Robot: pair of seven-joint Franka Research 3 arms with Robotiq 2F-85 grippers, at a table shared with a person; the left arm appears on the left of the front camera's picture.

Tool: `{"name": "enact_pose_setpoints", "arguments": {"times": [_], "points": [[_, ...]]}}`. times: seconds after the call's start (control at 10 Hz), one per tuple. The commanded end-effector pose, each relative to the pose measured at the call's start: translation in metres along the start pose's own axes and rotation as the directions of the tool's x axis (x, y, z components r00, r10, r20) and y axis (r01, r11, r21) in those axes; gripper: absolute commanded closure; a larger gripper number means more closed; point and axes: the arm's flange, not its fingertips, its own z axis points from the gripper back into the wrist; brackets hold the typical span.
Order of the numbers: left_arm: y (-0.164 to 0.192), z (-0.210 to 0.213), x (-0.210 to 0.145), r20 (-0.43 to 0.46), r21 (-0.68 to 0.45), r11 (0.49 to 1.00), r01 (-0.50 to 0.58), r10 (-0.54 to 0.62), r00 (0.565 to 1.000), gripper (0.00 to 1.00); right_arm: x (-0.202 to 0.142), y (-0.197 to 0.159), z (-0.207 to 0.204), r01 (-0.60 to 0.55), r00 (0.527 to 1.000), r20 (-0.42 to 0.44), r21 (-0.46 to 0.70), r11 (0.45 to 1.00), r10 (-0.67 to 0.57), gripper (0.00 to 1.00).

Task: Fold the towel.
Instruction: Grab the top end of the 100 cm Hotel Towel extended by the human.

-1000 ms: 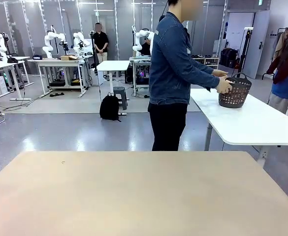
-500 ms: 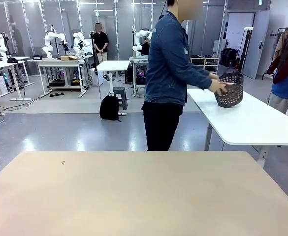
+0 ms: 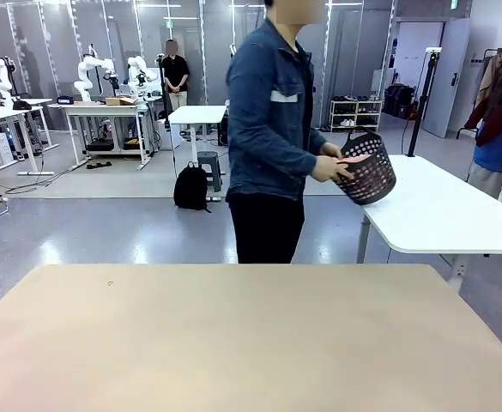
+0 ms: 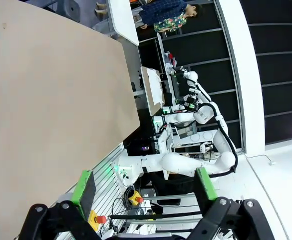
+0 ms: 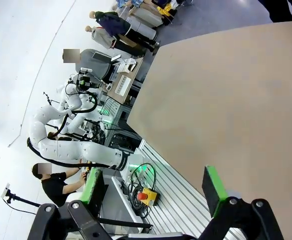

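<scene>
A person in a denim jacket stands past the far edge of the beige table (image 3: 233,343) and holds a dark perforated basket (image 3: 372,176) in both hands. A strip of the salmon-pink towel (image 3: 351,160) shows at the basket's rim; the rest of it is hidden inside. In the left wrist view my left gripper (image 4: 145,186) is open, with nothing between its green pads (image 4: 84,187), off the edge of the beige table (image 4: 51,100). In the right wrist view my right gripper (image 5: 153,189) is open too and holds nothing, beside the beige table (image 5: 225,100).
A white table (image 3: 439,210) stands behind the person at the right. A black backpack (image 3: 190,187) sits on the floor farther back. A clothes rack (image 3: 501,112) stands at the far right.
The person has lifted the basket off the white table, turned and carried it to the left, tilting it. Neither gripper has changed.
</scene>
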Motion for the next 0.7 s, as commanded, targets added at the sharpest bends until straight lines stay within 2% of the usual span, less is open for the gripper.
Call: {"name": "enact_pose_setpoints", "arguments": {"times": [0.0, 0.6], "points": [[0.0005, 0.0006, -0.0021, -0.01, -0.012, 1.0, 0.014, -0.014, 1.0, 0.0, 0.0009, -0.0002, 0.0008, -0.021, 1.0, 0.001, 0.01, 1.0, 0.021, 0.0], [0.0005, 0.0006, -0.0021, -0.01, -0.012, 1.0, 0.014, -0.014, 1.0, 0.0, 0.0009, -0.0002, 0.0008, -0.021, 1.0, 0.001, 0.01, 1.0, 0.021, 0.0]]}}
